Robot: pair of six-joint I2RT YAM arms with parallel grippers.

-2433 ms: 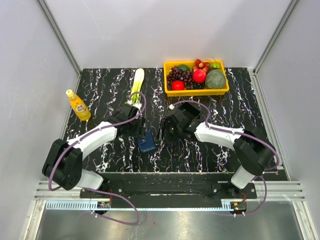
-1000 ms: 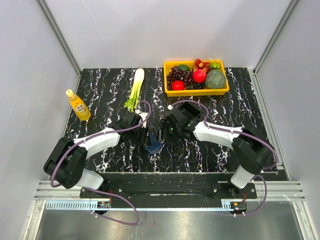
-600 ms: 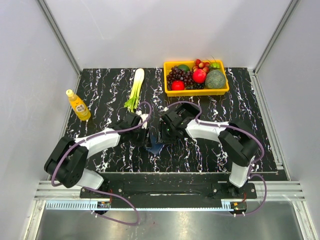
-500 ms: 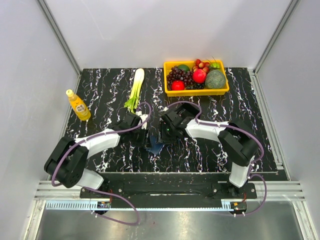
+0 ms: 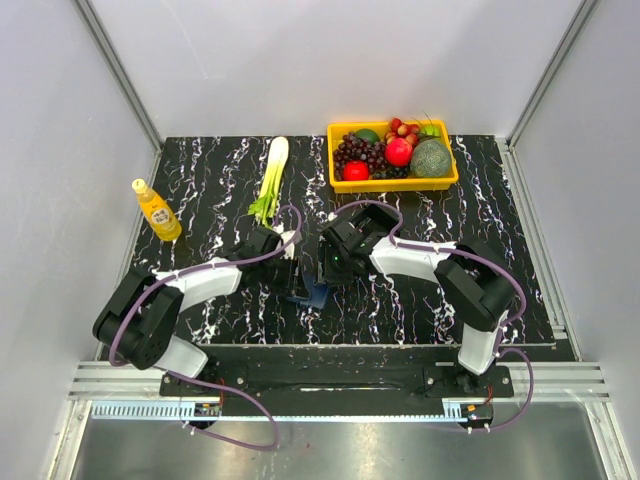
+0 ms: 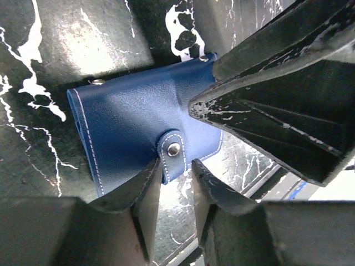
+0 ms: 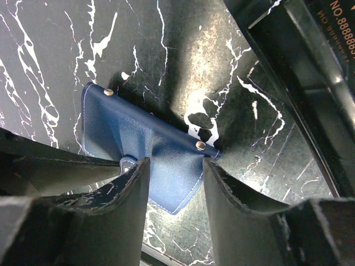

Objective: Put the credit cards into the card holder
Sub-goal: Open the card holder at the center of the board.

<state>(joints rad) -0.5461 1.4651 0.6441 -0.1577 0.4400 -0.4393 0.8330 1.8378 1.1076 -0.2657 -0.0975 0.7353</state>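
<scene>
- One black table (image 5: 200, 180) with white veins fills the floor of the white-walled booth.
- Two arms reach in from the near edge: the left arm (image 5: 195, 285) and the right arm (image 5: 420, 262) bend inward, and their tips meet close together near the middle of the table.
- A yellow basket (image 5: 392, 184) sits at the far edge, right of centre, holding grapes (image 5: 358, 150), a red apple (image 5: 399, 151) and a green melon (image 5: 431, 158).
- A leek (image 5: 272, 170) lies just left of the basket, its white end pointing away from the arms.
- A small yellow bottle (image 5: 155, 210) stands upright near the left edge, well apart from the rest.
- The card holder (image 6: 127, 122), dark blue, is on the table between the two arm tips, folded shut with one side raised off the surface.
- The right pincer (image 7: 176, 163) is at the card holder but does not grip it: its two fingers are apart.
- The left pincer (image 6: 175, 172) has its fingers drawn narrow, one on each side of the snap tab (image 6: 173, 152); whether they actually pinch it I cannot tell.
- Two small metal studs show at the corners of the card holder in both wrist views.
</scene>
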